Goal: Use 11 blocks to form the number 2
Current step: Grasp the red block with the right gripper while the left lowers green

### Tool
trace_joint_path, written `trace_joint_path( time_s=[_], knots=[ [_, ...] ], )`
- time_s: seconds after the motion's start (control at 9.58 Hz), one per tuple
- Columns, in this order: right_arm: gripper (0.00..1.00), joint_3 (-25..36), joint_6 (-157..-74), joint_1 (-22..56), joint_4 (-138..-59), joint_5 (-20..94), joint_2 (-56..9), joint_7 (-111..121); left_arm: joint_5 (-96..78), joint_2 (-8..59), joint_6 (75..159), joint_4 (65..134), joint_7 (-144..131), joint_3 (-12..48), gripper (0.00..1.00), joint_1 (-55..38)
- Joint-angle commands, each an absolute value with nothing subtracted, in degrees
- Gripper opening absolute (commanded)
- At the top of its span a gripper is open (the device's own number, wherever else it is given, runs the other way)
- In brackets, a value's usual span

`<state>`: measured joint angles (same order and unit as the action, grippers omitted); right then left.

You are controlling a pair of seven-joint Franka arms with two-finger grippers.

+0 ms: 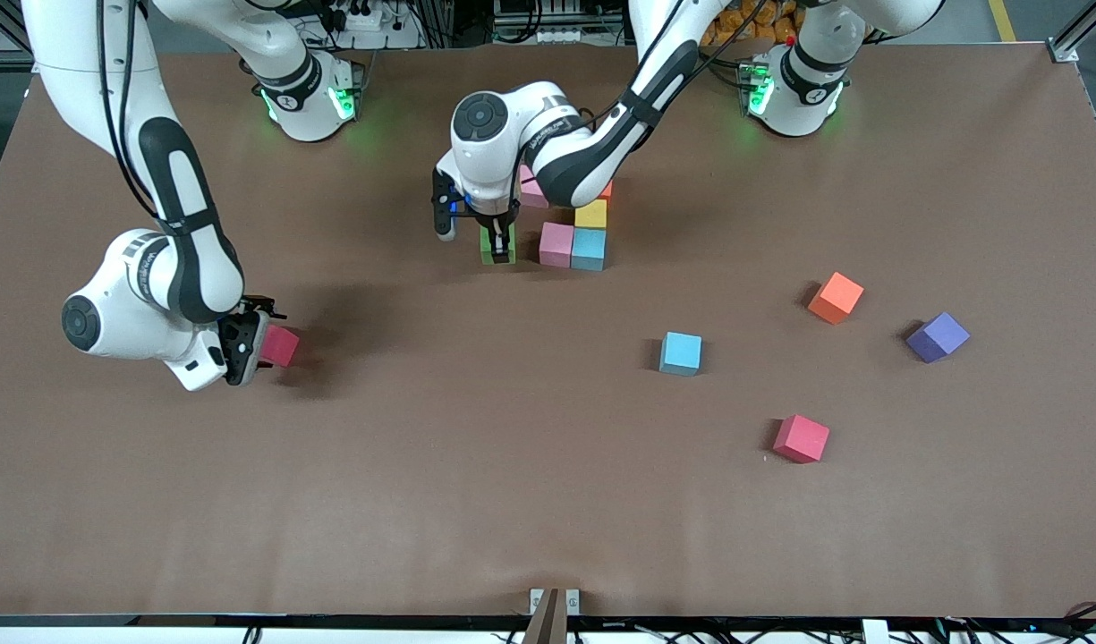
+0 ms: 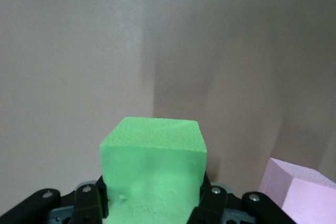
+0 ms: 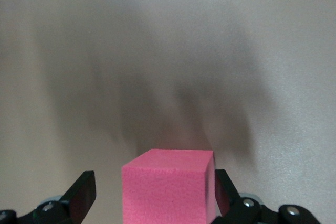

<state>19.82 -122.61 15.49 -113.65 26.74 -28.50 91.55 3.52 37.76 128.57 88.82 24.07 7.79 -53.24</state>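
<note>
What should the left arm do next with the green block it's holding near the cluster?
Probably ease the left gripper down and let go. It is shut on the green block, which is still held above the table beside the pink block, a gap apart, in line with the started cluster. The right gripper has its fingers open around a red block toward the right arm's end.

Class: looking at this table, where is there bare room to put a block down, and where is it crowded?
Bare: the wide stretch between the red block and the right gripper. Crowded: beside the left gripper, where the green block meets the block cluster.
</note>
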Motion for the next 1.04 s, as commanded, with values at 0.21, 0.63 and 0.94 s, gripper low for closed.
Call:
trace_joint_path(
  time_s=[0.21, 0.63, 0.94],
  knots=[
    [1.00, 19.07, -123.30, 13.36, -114.78, 28.04, -28.74, 93.16, 5.80, 30.94, 141.65, 103.87, 25.22, 8.53, 0.00, -52.29],
    [1.00, 18.98, -125.33, 12.92, -116.28, 28.21, -29.09, 93.34, 5.89, 30.15, 142.12, 106.78, 27.58, 8.61, 0.00, -52.47],
    [0.62, 18.98, -125.33, 12.92, -116.19, 28.48, -29.18, 93.34, 6.15, 30.41, 141.94, 106.79, 30.31, 8.61, 0.00, -52.73]
  ],
)
